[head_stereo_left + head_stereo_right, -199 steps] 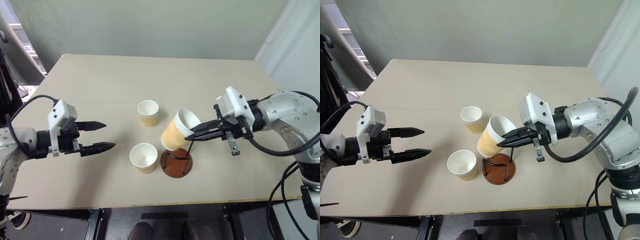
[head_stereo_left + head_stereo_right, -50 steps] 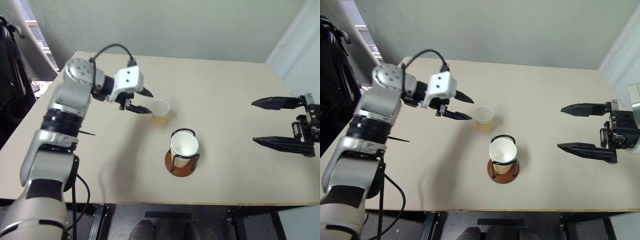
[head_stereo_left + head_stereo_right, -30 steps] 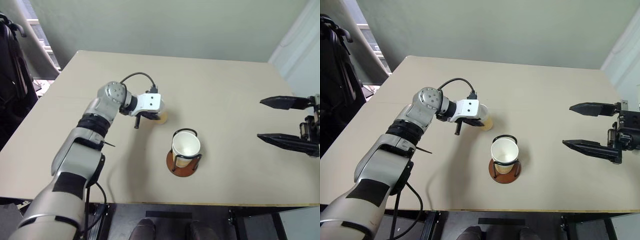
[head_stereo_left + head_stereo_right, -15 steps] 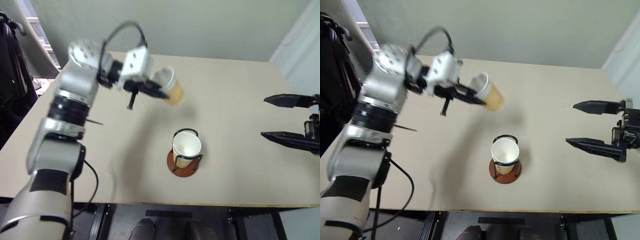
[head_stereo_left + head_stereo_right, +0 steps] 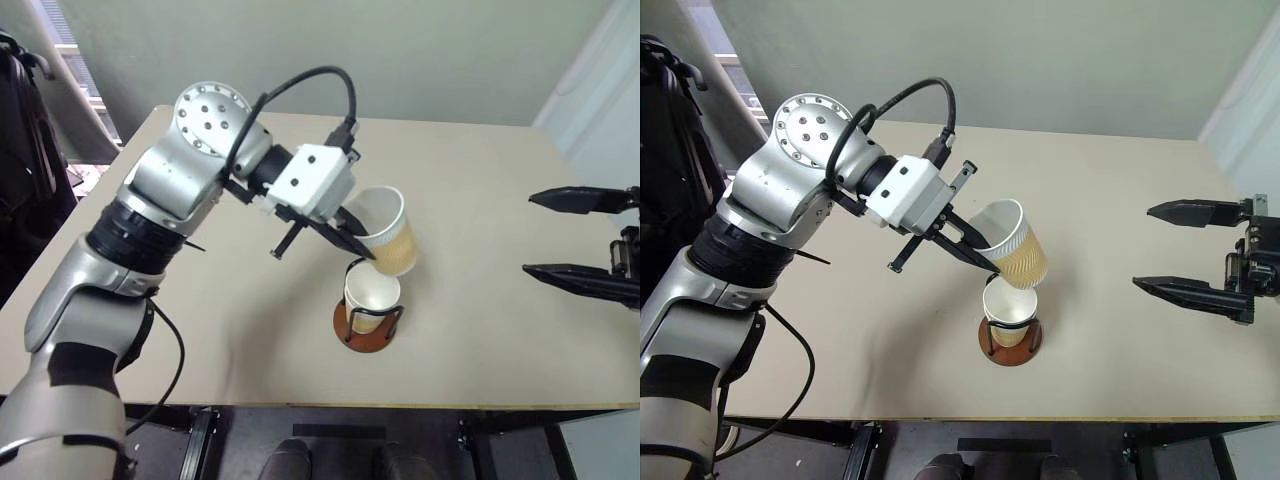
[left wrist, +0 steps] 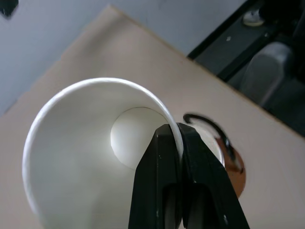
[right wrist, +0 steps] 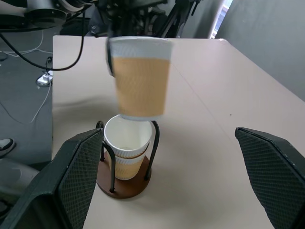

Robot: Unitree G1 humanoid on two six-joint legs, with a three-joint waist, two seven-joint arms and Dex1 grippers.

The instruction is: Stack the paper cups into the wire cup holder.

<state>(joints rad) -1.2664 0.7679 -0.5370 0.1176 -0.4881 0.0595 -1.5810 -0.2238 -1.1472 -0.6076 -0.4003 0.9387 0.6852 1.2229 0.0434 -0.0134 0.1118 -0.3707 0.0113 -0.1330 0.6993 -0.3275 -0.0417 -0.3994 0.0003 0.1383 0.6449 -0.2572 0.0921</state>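
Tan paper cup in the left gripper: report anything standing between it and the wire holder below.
Nothing visible does. The tan ribbed paper cup, pinched at its rim by the left gripper, hangs tilted just above the white-rimmed cups already nested in the black wire holder. The right gripper stands off, open.

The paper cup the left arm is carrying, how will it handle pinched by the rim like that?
The paper cup is probably very light: the left gripper carries it by one thin wall. That wall looks soft, so a hard squeeze from the fingers may dent it. Held tilted above the cups in the wire cup holder, it could swing or slip.
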